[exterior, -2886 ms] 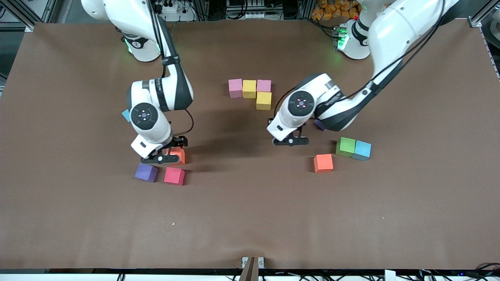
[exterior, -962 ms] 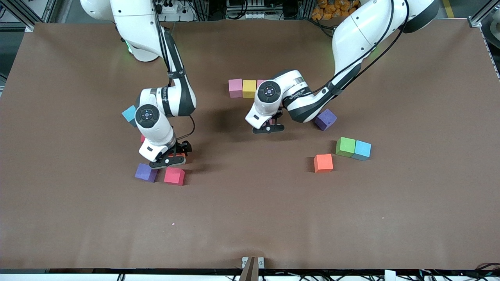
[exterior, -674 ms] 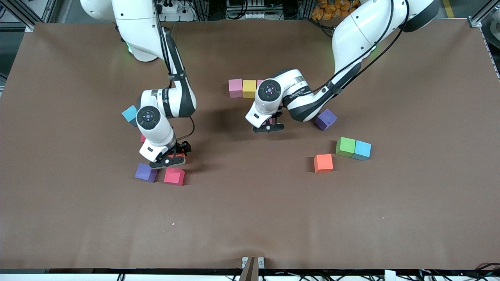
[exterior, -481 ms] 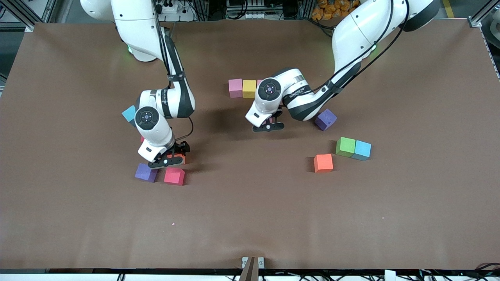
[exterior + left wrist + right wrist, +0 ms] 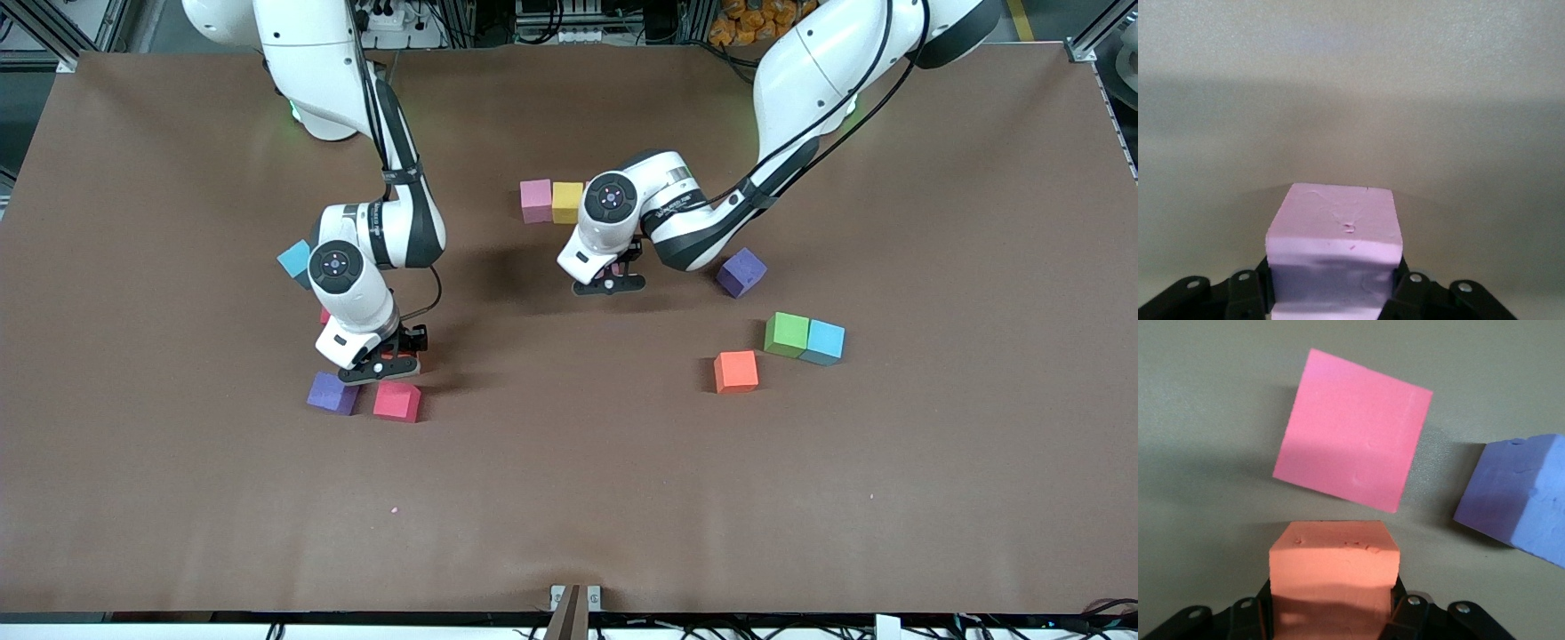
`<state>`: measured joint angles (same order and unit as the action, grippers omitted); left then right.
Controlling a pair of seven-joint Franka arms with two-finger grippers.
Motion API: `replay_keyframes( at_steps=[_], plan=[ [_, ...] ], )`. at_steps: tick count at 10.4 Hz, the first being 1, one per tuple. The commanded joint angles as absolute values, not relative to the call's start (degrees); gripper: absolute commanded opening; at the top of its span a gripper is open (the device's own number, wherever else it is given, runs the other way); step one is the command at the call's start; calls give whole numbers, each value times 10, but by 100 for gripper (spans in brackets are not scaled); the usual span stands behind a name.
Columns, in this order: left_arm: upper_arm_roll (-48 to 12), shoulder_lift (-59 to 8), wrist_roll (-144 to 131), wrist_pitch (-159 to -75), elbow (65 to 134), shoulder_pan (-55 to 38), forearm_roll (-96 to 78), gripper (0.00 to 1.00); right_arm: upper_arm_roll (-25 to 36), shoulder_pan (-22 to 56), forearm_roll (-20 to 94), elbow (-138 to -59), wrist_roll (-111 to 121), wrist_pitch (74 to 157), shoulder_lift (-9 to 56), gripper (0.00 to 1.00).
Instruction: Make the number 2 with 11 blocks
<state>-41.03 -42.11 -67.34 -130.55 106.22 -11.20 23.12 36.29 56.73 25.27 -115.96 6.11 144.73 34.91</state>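
While a pink block [image 5: 1331, 260] is held tight in the left gripper [image 5: 608, 283], it is kept just off the started number 2 [image 5: 552, 201], on the side nearer the front camera. An orange block [image 5: 1332, 577] is held tight in the right gripper [image 5: 380, 364], beside the red block [image 5: 396, 401] and purple block [image 5: 332, 393].

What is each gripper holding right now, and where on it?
Left gripper clamps a pink cube by two opposite sides; right gripper likewise an orange cube.

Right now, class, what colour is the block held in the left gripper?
Pink block, shut in the left gripper; the left wrist view shows it best.
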Motion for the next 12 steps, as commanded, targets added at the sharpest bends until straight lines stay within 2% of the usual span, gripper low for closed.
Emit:
replay_keyframes(
  at_steps=[1, 4, 11, 12],
  plan=[
    [-404, -425, -688, -1314, 1092, -118, 235, 27, 358, 564, 265, -1165, 75, 1447, 331, 48],
    [-404, -425, -693, -1314, 1093, -122, 235, 28, 358, 567, 265, -1165, 101, 1443, 309, 49],
    [-404, -425, -706, -1314, 1100, -130, 235, 29, 370, 537, 265, -1164, 324, 1390, 288, 49],
    [-404, -425, -706, -1314, 1100, -130, 235, 36, 375, 527, 265, -1161, 346, 1366, 280, 49]
  ],
)
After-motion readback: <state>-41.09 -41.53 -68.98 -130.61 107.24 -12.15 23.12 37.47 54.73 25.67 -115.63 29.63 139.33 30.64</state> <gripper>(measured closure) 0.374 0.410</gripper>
